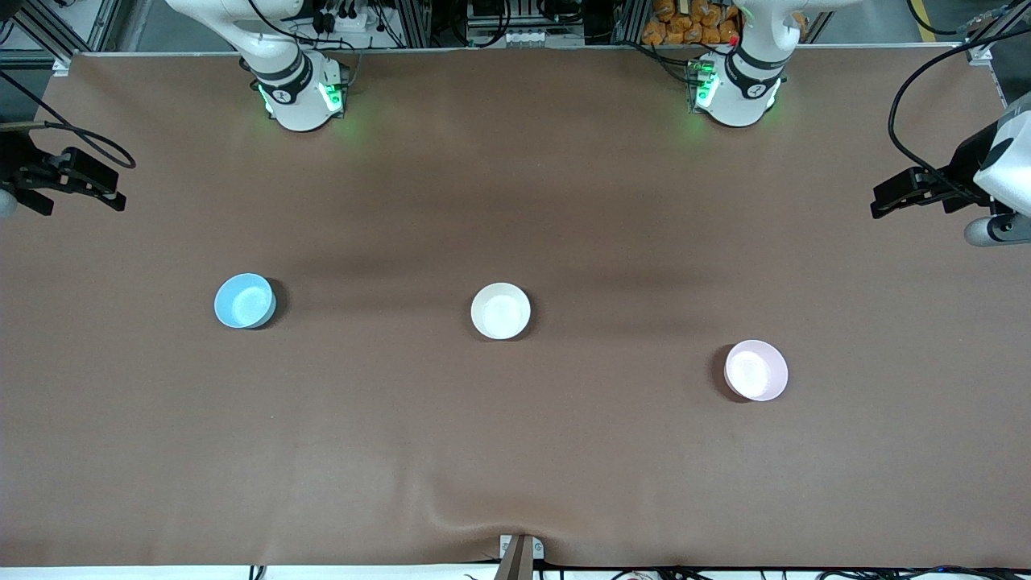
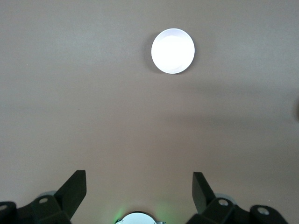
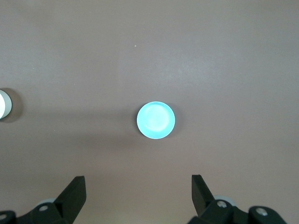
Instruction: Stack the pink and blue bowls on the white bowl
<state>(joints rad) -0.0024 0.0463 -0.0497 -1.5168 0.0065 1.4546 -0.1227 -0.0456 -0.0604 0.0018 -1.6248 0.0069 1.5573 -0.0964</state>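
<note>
Three bowls stand upright and well apart on the brown-covered bench (image 1: 515,451), none stacked.

The white bowl (image 1: 500,311) sits near the middle of the bench. The blue bowl (image 1: 244,300) sits toward the right arm's end, about level with the white one. The pink bowl (image 1: 755,370) sits toward the left arm's end and nearer to the front camera than the other two. All three appear empty.

The left end effector (image 1: 886,201) hangs high at the left arm's end of the bench, over its edge. Its wrist view shows both fingers (image 2: 74,189) spread wide with bare covering and part of a white arm base between them; it grips nothing. The pink bowl shows in that view, washed out almost to white by glare.

The right end effector (image 1: 101,189) hangs high at the right arm's end of the bench. Its fingers (image 3: 74,191) likewise stand wide apart and hold nothing. The blue bowl lies in that wrist view ahead of the fingers, and the rim of the white bowl shows at the frame edge.

Neither end effector touches any bowl.
</note>
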